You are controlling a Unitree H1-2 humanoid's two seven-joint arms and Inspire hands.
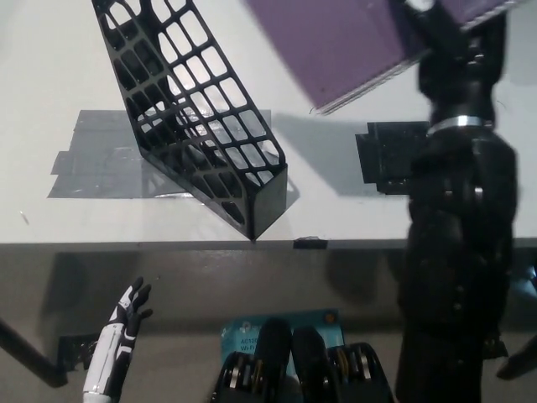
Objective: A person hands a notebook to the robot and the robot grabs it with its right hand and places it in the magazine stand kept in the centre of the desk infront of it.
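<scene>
Purple spiral-bound notebook (336, 46) aloft at upper right, gripped by black right hand (440, 29); black lattice magazine stand (197, 117) down-left of it, long axis diagonal. White left hand (126, 315) idle, fingers spread, lower left.

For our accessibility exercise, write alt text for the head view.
A black right hand holds a purple notebook above a white desk, right of a black mesh magazine stand. The white left hand rests open below the desk edge.
</scene>
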